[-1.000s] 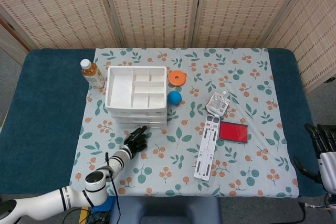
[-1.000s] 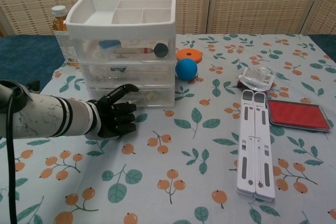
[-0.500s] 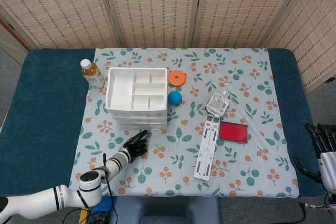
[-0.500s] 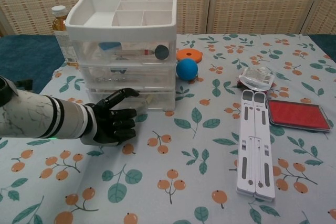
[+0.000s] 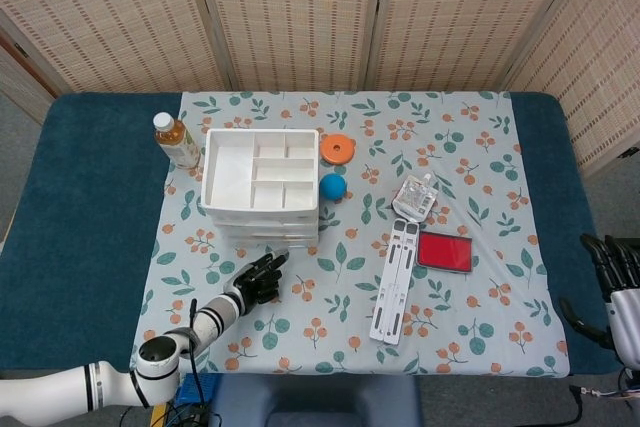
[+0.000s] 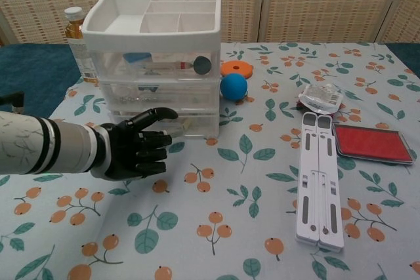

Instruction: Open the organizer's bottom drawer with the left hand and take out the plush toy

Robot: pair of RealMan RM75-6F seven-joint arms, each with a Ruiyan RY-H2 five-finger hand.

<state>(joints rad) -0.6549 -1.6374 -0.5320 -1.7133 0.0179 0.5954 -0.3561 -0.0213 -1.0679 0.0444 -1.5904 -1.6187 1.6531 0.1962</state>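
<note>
The left robot hand (image 6: 134,151) hangs just in front of the organizer's (image 6: 157,63) bottom drawer (image 6: 167,120), empty, its fingers partly curled and loosely apart with one finger reaching toward the drawer front; whether that fingertip touches the plastic cannot be told from either view. The drawer looks fully pushed in, so the opening step seems not yet begun. The plush toy should be inside that lowest drawer, but through the cloudy front only a pale shape shows (too vague to name). The main risk, as I judge it, is that the light plastic organizer slides or tips toward the robot hand on the patterned cloth (image 6: 223,227) instead of the drawer coming out, since nothing braces it. A finger hooked too high could also catch the middle drawer (image 6: 161,88) and pull the wrong one. At 9 o'clock from the organizer's left corner a bottle (image 6: 77,40) stands just beside it, and a shove could knock it over. At about 2 o'clock from the robot hand a blue ball (image 6: 233,86) rests near the organizer's right side with an orange disc (image 6: 235,68) behind it; a jolt might set the ball rolling across the counter. The right robot hand (image 5: 615,282) waits at the counter's right edge at 3 o'clock, well apart, holding nothing, fingers loosely apart.
</note>
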